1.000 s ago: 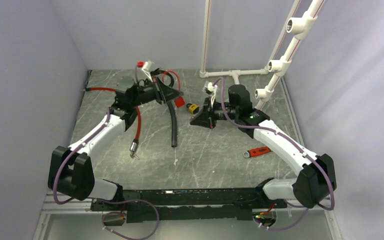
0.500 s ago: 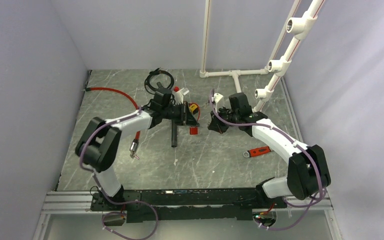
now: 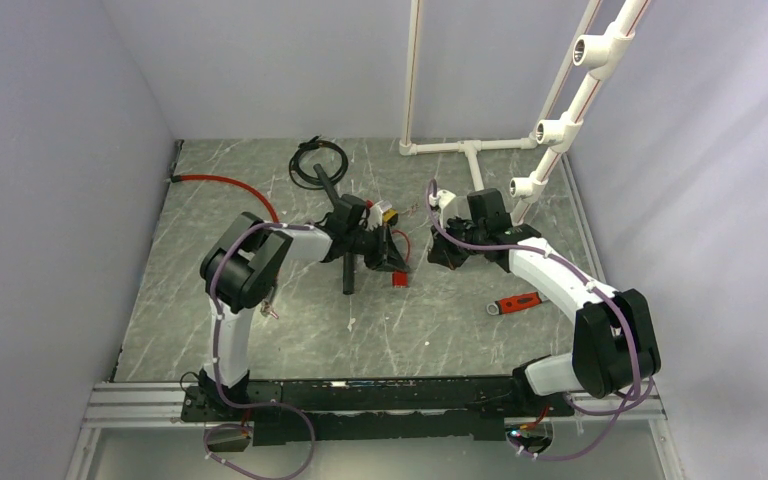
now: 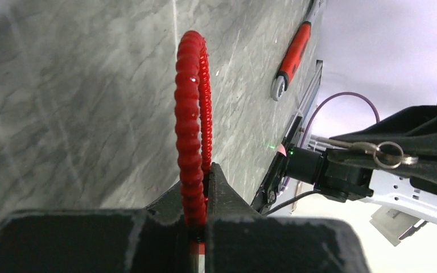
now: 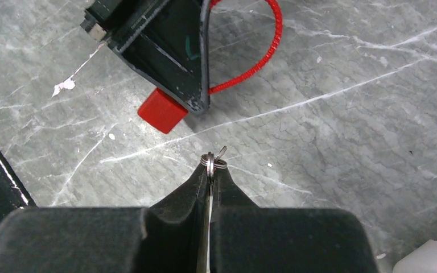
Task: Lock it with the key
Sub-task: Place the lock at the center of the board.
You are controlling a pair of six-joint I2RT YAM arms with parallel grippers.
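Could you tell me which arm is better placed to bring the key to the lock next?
Right. The right gripper is shut on the key and faces the red lock. The left gripper is shut on the lock's cable, so it likely just steadies.

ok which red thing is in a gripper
The red cable lock, its loop pinched in the left gripper; the red hose and red-handled tool lie loose.

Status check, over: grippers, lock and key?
Left gripper shut on red cable lock. Right gripper shut on key ring. Key ring not yet at lock; nothing between them.
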